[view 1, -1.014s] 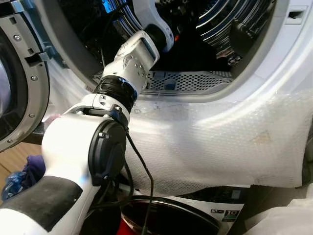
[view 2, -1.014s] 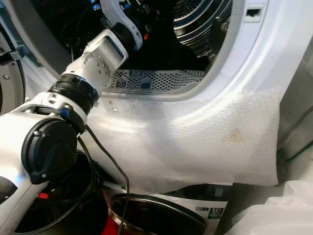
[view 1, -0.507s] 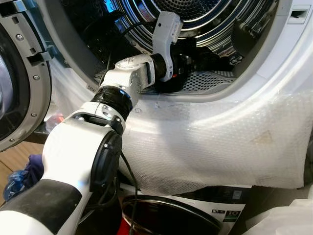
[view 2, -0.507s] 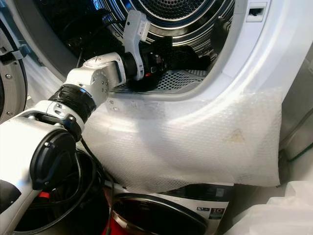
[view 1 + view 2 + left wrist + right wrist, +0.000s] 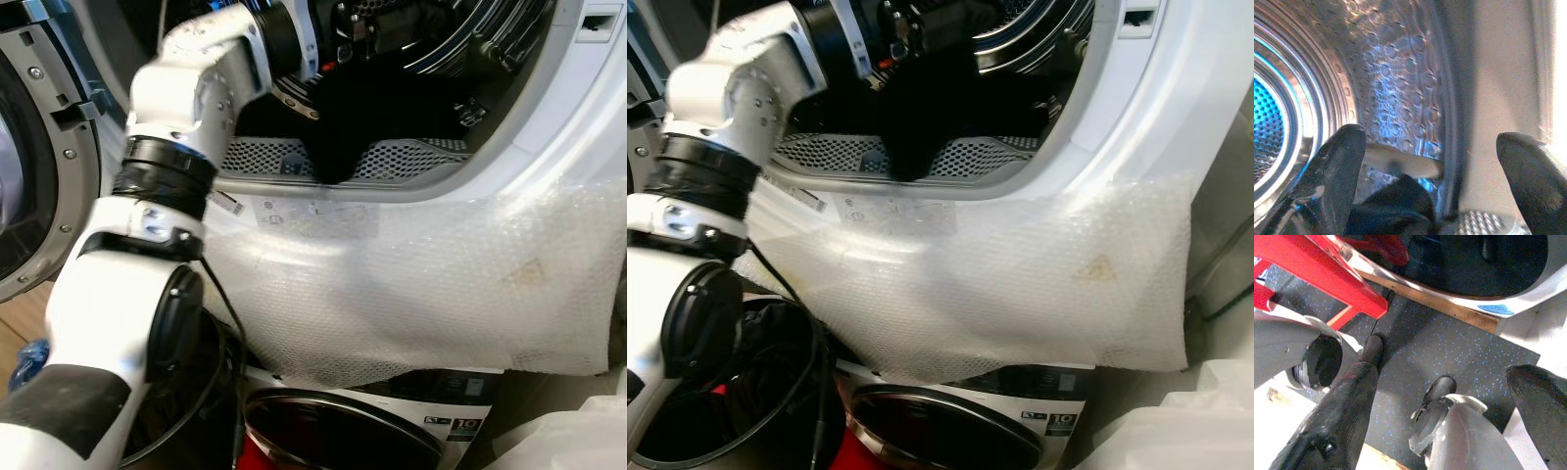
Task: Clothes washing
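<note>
The only legible writing was a "10" badge point(image 5: 464, 427) on the front panel of the lower machine point(image 5: 392, 431), below the dryer's door opening; a small sticker point(image 5: 227, 200) on the left arm and faint symbols printed just under the opening's lip were too small to read.

A dark garment point(image 5: 367, 103) hung in the door opening point(image 5: 1087, 127) of the upper machine, its long axis running up and down, the lower end draped over the perforated lint grille point(image 5: 411, 159) at the bottom of the opening. Its upper end met the left arm's wrist near the top of the opening, where the left gripper point(image 5: 1432, 171) reached into the steel drum point(image 5: 1396, 93). In the left wrist view its fingers point(image 5: 1334, 171) stood wide apart, and dark cloth point(image 5: 1396, 205) lay beside one finger; whether it was pinched could not be told.

Bubble wrap point(image 5: 441, 284) covered the machine's front below the opening. The right gripper point(image 5: 1444, 401) hung low over a speckled dark floor point(image 5: 1449, 342), fingers spread wide, beside a red stool point(image 5: 1317, 269)
</note>
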Controlling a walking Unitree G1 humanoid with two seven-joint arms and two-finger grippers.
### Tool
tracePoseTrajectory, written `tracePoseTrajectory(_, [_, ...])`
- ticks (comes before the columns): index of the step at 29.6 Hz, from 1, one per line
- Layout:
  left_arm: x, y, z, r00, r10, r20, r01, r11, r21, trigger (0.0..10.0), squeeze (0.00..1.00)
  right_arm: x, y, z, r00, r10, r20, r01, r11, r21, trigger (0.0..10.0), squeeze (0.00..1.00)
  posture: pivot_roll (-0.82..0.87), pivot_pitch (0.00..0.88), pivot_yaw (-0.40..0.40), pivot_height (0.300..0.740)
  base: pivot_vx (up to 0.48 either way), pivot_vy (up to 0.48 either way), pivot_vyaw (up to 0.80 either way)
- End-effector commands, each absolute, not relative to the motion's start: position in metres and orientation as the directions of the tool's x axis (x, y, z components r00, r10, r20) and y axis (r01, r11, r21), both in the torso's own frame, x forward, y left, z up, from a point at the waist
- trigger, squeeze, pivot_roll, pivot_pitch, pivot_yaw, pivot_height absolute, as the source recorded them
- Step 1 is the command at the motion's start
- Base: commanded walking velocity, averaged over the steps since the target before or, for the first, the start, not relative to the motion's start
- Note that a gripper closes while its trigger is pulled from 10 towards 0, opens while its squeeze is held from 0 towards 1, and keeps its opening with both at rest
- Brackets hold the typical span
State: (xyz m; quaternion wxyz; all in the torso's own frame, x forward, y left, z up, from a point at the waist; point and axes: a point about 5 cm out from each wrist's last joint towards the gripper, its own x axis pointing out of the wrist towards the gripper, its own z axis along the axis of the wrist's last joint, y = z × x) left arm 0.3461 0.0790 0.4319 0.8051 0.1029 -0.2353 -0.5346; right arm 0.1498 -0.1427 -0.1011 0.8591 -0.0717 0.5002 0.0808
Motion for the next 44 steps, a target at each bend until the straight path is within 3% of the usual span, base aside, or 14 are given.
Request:
tracePoseTrajectory(1, [0.330, 0.085, 0.417, 0.236, -0.967, 0.098, 0.816, 0.252, 0.520, 10.0, 0.00, 0.148, -0.137, -0.102, 0.476, 0.081, -0.876, -0.219, 0.975, -0.029, 10.0, 0.00, 0.16, 0.000, 0.103, 0.740, 0.000, 0.000, 0.00])
tracePoseTrajectory(2, [0.325, 0.086, 0.410, 0.209, -0.977, 0.034, 0.817, 0.193, 0.544, 10.0, 0.00, 0.148, -0.137, -0.102, 0.476, 0.081, -0.876, -0.219, 0.975, -0.029, 10.0, 0.00, 0.16, 0.000, 0.103, 0.740, 0.000, 0.000, 0.00])
tracePoseTrajectory(4, [0.320, 0.090, 0.405, 0.203, -0.979, -0.002, 0.806, 0.166, 0.568, 10.0, 0.00, 0.148, -0.136, -0.102, 0.477, 0.083, -0.875, -0.221, 0.975, -0.027, 10.0, 0.00, 0.16, 0.000, 0.103, 0.740, 0.000, 0.000, 0.00])
tracePoseTrajectory(6, [0.323, 0.092, 0.411, 0.265, -0.962, 0.069, 0.787, 0.257, 0.561, 10.0, 0.00, 0.149, -0.136, -0.102, 0.477, 0.084, -0.875, -0.222, 0.975, -0.027, 10.0, 0.00, 0.17, 0.000, 0.103, 0.740, 0.000, 0.000, 0.00])
tracePoseTrajectory(10, [0.323, 0.092, 0.414, 0.289, -0.952, 0.100, 0.779, 0.294, 0.553, 10.0, 0.00, 0.149, -0.136, -0.102, 0.477, 0.084, -0.875, -0.222, 0.975, -0.027, 10.0, 0.00, 0.17, 0.000, 0.103, 0.740, 0.000, 0.000, 0.00])
tracePoseTrajectory(12, [0.315, 0.098, 0.414, 0.245, -0.964, 0.104, 0.786, 0.260, 0.560, 10.0, 0.00, 0.149, -0.135, -0.101, 0.478, 0.085, -0.874, -0.221, 0.975, -0.025, 10.0, 0.00, 0.17, 0.000, 0.106, 0.740, 0.000, 0.000, 0.00])
tracePoseTrajectory(14, [0.297, 0.108, 0.411, 0.135, -0.983, 0.126, 0.807, 0.182, 0.562, 10.0, 0.00, 0.149, -0.134, -0.101, 0.478, 0.087, -0.874, -0.219, 0.975, -0.022, 10.0, 0.00, 0.17, 0.000, 0.108, 0.740, 0.000, 0.000, 0.00])
tracePoseTrajectory(15, [0.297, 0.108, 0.411, 0.135, -0.983, 0.126, 0.807, 0.182, 0.562, 10.0, 0.00, 0.149, -0.134, -0.101, 0.478, 0.087, -0.874, -0.219, 0.975, -0.022, 10.0, 0.00, 0.17, 0.000, 0.108, 0.740, 0.000, 0.000, 0.00])
tracePoseTrajectory(17, [0.284, 0.113, 0.405, 0.040, -0.987, 0.158, 0.841, 0.119, 0.527, 10.0, 0.00, 0.149, -0.133, -0.102, 0.476, 0.088, -0.875, -0.219, 0.976, -0.021, 10.0, 0.00, 0.17, 0.000, 0.110, 0.740, 0.000, 0.000, 0.00])
tracePoseTrajectory(24, [0.277, 0.111, 0.383, 0.024, -0.983, 0.180, 0.891, 0.102, 0.441, 10.0, 0.00, 0.148, -0.133, -0.102, 0.476, 0.088, -0.875, -0.215, 0.976, -0.019, 10.0, 0.00, 0.18, 0.000, 0.110, 0.740, 0.000, 0.000, 0.00])
tracePoseTrajectory(30, [0.251, 0.088, 0.355, -0.031, -0.986, 0.165, 0.926, 0.034, 0.376, 10.0, 0.00, 0.152, -0.132, -0.100, 0.491, 0.088, -0.867, -0.204, 0.979, -0.017, 10.0, 0.00, 0.21, 0.000, 0.115, 0.740, 0.000, 0.000, 0.00])
tracePoseTrajectory(38, [0.231, 0.075, 0.335, -0.025, -0.976, 0.216, 0.971, 0.027, 0.236, 10.0, 0.00, 0.169, -0.124, -0.093, 0.525, 0.092, -0.846, -0.186, 0.983, -0.008, 10.0, 0.00, 0.25, 0.000, 0.124, 0.740, 0.000, 0.000, 0.00])
tracePoseTrajectory(44, [0.216, 0.077, 0.287, -0.078, -0.994, 0.075, 0.994, -0.072, 0.080, 10.0, 0.00, 0.177, -0.122, -0.090, 0.536, 0.100, -0.838, -0.198, 0.980, -0.010, 10.0, 0.00, 0.27, 0.000, 0.125, 0.740, 0.000, 0.000, 0.00])
